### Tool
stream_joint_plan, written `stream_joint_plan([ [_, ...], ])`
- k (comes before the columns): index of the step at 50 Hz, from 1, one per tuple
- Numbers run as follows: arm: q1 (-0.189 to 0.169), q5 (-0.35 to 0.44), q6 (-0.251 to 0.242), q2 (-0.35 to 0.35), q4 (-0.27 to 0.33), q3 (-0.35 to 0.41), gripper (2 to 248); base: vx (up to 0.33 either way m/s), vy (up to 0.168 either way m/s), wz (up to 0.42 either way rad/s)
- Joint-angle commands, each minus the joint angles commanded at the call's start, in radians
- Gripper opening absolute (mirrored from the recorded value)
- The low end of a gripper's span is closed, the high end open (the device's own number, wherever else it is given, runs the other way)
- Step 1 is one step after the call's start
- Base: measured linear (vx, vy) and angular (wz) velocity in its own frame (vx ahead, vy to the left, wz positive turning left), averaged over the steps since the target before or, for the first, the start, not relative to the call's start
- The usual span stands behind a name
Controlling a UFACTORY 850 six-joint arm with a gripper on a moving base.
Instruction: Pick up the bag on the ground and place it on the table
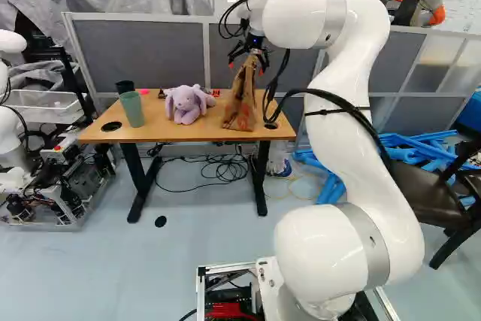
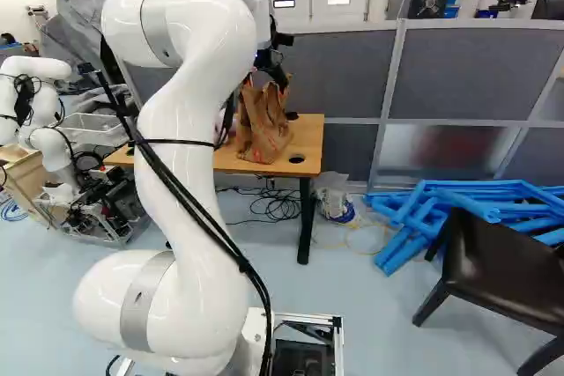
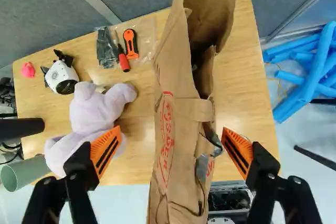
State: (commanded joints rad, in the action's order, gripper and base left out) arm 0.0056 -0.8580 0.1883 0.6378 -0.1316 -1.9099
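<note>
Above the table's right part, my gripper [image 1: 249, 55] points down over the brown paper bag [image 1: 240, 103]. The bag stands on the wooden table [image 1: 204, 131], its upper end narrow and close under the gripper. In the wrist view the gripper [image 3: 170, 148] is wide open, and the bag [image 3: 178, 124] rises between its orange pads with a gap to the pad on the plush toy's side. The other pad is close beside the bag; contact there cannot be made out.
A purple plush rabbit [image 1: 186, 103] and a green cup [image 1: 131, 109] share the table with small tools. Grey partitions [image 2: 344, 72] stand behind. Blue tubes [image 2: 476, 209] and a black chair [image 2: 502, 270] are to the right. Another robot [image 1: 9, 110] stands at the left.
</note>
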Motion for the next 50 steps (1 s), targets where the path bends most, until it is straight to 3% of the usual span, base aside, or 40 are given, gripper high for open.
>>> stream_joint_plan([
  [50, 0.000, 0.000, 0.000, -0.080, 0.000, -0.024, 247, 0.000, 0.000, 0.000],
])
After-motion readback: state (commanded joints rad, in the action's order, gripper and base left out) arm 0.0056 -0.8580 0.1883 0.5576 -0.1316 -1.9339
